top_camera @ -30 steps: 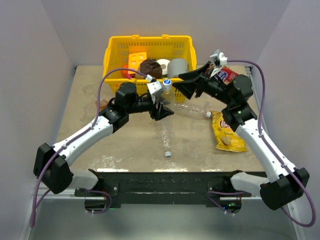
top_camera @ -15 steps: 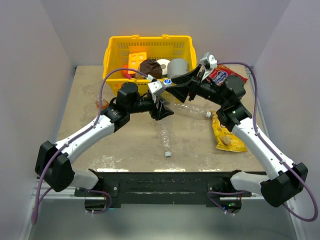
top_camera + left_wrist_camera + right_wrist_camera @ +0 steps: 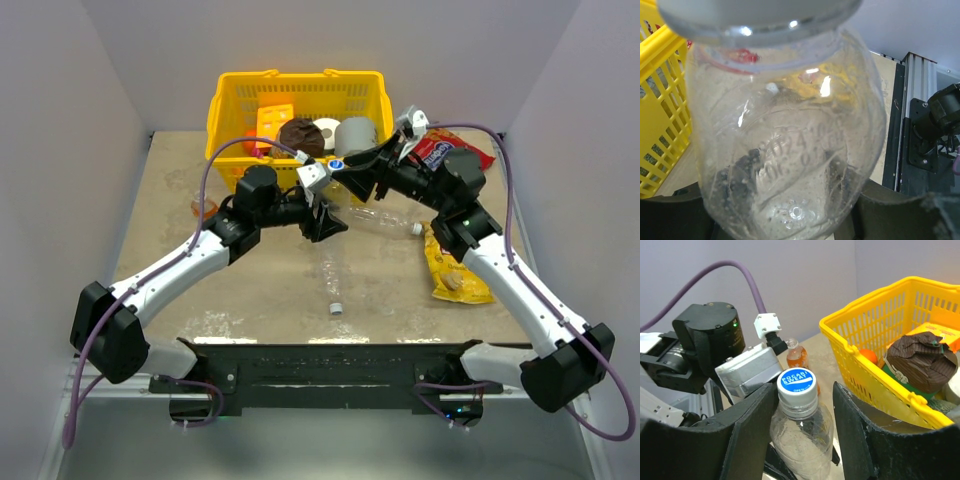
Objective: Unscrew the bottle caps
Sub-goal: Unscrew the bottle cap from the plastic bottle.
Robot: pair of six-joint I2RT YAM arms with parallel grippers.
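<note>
Looking down from the top: left gripper [image 3: 322, 214] pinches a clear bottle [image 3: 333, 184] upright just in front of the yellow basket [image 3: 225, 115]. The right gripper [image 3: 341, 170] sits at its blue cap [image 3: 335, 163]. A second bottle [image 3: 385, 217] lies on the table [image 3: 170, 170]. Right wrist: cap reads "POCARI SWEAT". The right fingers [image 3: 754, 432] stand spread either side of it with a gap, not pinching. An orange bottle [image 3: 797, 356] stands behind. Left wrist: the clear body shows below part of the whitish cap, clamped low between the left fingers [image 3: 670, 217]. Its printed digits are blurred and the cap is cut off.
</note>
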